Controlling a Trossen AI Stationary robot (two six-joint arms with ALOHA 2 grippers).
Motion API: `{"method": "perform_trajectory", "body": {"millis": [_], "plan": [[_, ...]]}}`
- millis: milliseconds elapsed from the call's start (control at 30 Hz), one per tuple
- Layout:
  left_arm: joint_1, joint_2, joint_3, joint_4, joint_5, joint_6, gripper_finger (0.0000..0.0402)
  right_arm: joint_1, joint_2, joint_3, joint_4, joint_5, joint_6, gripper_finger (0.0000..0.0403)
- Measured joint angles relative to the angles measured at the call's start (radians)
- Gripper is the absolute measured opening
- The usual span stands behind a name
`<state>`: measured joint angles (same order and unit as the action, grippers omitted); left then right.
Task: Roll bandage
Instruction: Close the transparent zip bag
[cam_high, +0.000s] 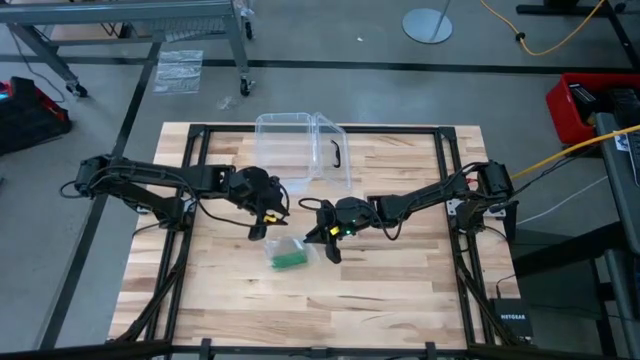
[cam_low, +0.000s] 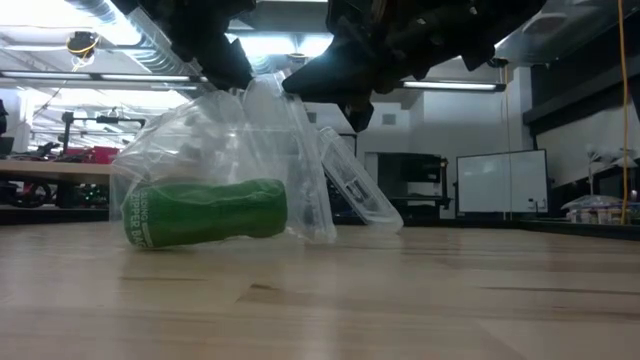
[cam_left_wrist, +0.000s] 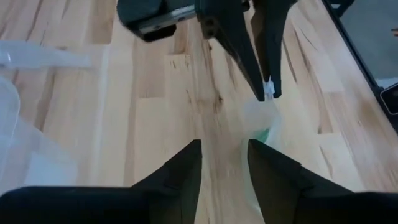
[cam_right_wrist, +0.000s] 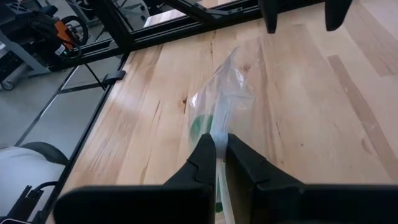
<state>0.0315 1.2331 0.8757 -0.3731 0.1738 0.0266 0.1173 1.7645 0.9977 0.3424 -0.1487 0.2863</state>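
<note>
The green bandage (cam_low: 205, 212) is a stubby roll lying on its side on the table, inside a clear crinkly plastic wrapper (cam_low: 250, 150). In the high view it lies near the table's middle (cam_high: 290, 258), between the two grippers. My right gripper (cam_right_wrist: 217, 146) is shut on the wrapper, just right of the roll (cam_high: 329, 246). My left gripper (cam_left_wrist: 224, 158) stands open just left of the wrapper (cam_high: 258, 230), well above the table, with nothing between its fingers. My right gripper pinches the wrapper's loose upper part (cam_right_wrist: 219, 127) between its two fingers, which slant down from the table's right. The held plastic is drawn up from the table. The roll inside stays lying on the wood.
A clear plastic box (cam_high: 300, 150) with a black handle (cam_high: 336, 152) stands behind the grippers toward the far edge. A black frame (cam_high: 445, 180) borders the table. Bare wood lies toward the near edge.
</note>
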Motion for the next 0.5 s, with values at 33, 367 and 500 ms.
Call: {"method": "perform_trajectory", "body": {"millis": [33, 367, 500], "plan": [[0.000, 0.000, 0.000, -0.005, 0.000, -0.018, 0.0121, 0.000, 0.000, 0.000, 0.000, 0.000, 0.000, 0.0018], [-0.002, 0.000, 0.000, -0.009, 0.002, -0.136, 0.0107, 0.000, 0.000, 0.000, -0.002, 0.000, 0.000, 0.0019], [-0.012, 0.000, 0.000, -0.009, 0.002, -0.206, 0.0100, 0.000, 0.000, 0.000, -0.002, 0.000, 0.000, 0.0019]]}}
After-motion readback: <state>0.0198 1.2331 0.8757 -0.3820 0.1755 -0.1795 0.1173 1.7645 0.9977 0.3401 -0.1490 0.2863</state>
